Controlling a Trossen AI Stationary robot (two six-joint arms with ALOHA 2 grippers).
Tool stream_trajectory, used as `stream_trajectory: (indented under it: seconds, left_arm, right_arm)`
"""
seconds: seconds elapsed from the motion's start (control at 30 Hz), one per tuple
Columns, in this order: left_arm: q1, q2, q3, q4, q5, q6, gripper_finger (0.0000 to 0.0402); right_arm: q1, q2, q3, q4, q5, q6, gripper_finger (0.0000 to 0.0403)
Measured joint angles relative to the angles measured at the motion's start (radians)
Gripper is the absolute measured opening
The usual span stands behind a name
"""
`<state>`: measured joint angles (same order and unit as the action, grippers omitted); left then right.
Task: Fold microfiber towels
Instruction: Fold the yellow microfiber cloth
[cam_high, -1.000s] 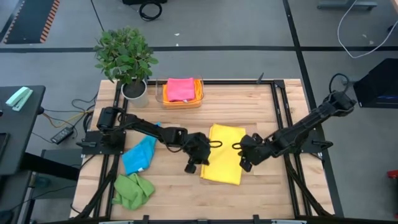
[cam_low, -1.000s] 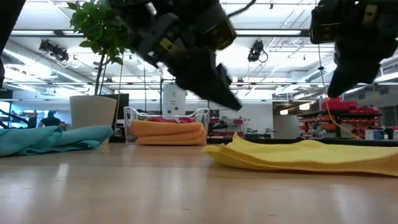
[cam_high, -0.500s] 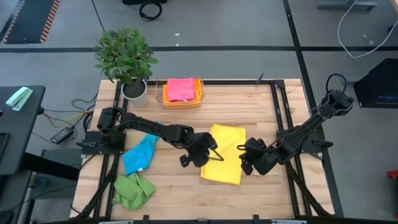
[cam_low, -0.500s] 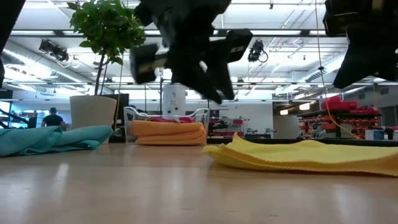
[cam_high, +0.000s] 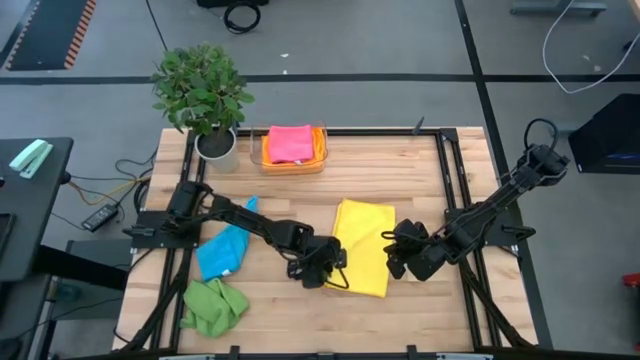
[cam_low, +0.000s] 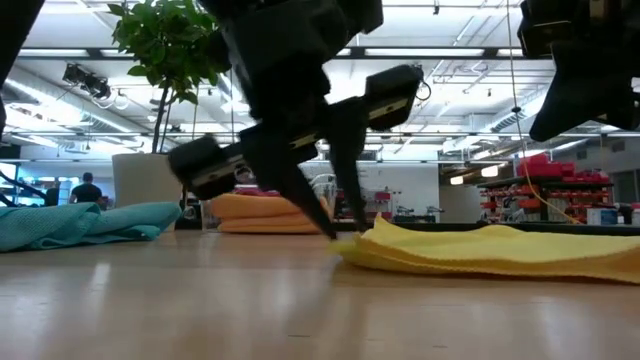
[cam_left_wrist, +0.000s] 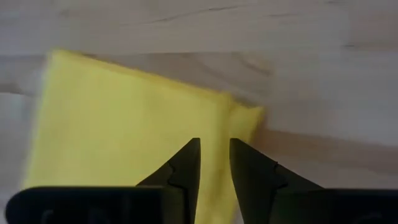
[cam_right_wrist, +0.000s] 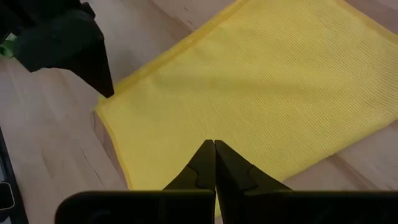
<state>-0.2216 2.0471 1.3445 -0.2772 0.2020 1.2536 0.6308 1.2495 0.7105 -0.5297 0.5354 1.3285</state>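
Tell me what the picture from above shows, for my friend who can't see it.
Two dark robot arms meet over a folded yellow towel on a wooden table; the left gripper is at the towel's near left corner. Blue and green towels lie crumpled at left.

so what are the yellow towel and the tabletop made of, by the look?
Yellow towel: soft woven cloth, likely microfiber; matte, with a fine ribbed texture and a stitched edge, lying limp in folded layers. Tabletop: light wood, apparently butcher-block planks; visible grain lines and plank seams, with a smooth, slightly satin finish.
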Motion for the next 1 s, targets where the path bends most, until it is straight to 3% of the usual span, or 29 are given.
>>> stream_trajectory:
  seconds: [0.6,1.0]
  left_arm:
    - [-0.007,0.023,-0.001,0.039,-0.015,0.016,0.007]
    - [-0.006,0.04,-0.001,0.038,-0.015,0.003,0.0008]
  right_arm:
    - [0.0,0.0,0.0,-0.005,0.013,-0.016,0.0005]
    - [0.0,0.0,0.0,-0.007,0.015,-0.019,0.0005]
